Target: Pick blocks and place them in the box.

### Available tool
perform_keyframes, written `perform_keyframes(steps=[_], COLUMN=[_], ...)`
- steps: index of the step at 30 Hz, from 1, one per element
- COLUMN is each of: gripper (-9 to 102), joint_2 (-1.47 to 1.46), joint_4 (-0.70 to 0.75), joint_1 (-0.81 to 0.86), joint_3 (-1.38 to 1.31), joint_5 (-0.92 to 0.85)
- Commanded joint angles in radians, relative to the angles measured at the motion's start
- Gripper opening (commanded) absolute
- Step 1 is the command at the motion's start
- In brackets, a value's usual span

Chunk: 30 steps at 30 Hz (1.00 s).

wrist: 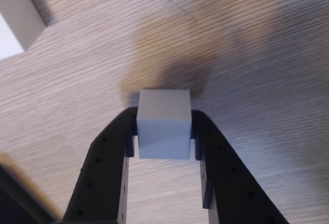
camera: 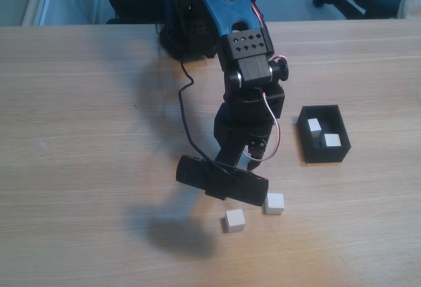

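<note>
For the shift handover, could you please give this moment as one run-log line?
gripper: shut on held block | box: two blocks inside | table: two loose blocks

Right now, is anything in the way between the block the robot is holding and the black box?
Nothing visible is. The gripper pinches one white block. In the fixed view, bare table lies between the arm and the box, which already holds two blocks. Two loose blocks sit nearer the camera, off that path.
</note>
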Motion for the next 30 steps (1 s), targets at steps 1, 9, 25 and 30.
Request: perform_keyframes(steps=[1, 9, 25, 30], gripper=[0, 0, 0, 3], joint_2=[0.021, 0.149, 0.515, 0.486], joint_4=[-0.014, -0.034, -0.020, -0.041], joint_1=[-0.006, -0.031, -0.410, -0.454], joint_3=[-0.034, 0.048, 0.132, 0.098], joint_5=[0.003, -0.032, -0.103, -0.106])
